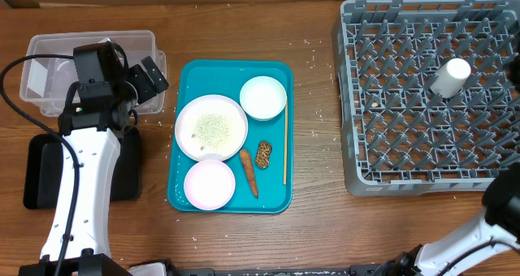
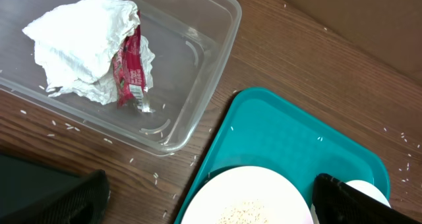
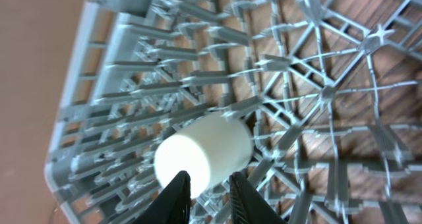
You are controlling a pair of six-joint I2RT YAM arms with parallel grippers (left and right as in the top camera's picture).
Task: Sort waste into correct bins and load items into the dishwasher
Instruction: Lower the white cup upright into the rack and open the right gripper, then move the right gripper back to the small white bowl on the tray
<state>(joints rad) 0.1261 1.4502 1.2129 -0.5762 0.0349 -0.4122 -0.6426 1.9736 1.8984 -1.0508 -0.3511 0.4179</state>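
Rack (image 3: 328, 90): cup (image 3: 204, 151) apparently beyond right end effector (image 3: 210, 184)

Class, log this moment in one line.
left gripper open, empty | crumpled paper in clear tub | cup in rack | right gripper slightly parted, empty

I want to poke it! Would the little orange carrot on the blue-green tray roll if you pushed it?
Probably. The carrot looks round and lies flat on the smooth teal tray, so a sideways push would likely roll it. It narrows to a point, so it would probably curve, not go straight. It looks stiff and small, so likely light.
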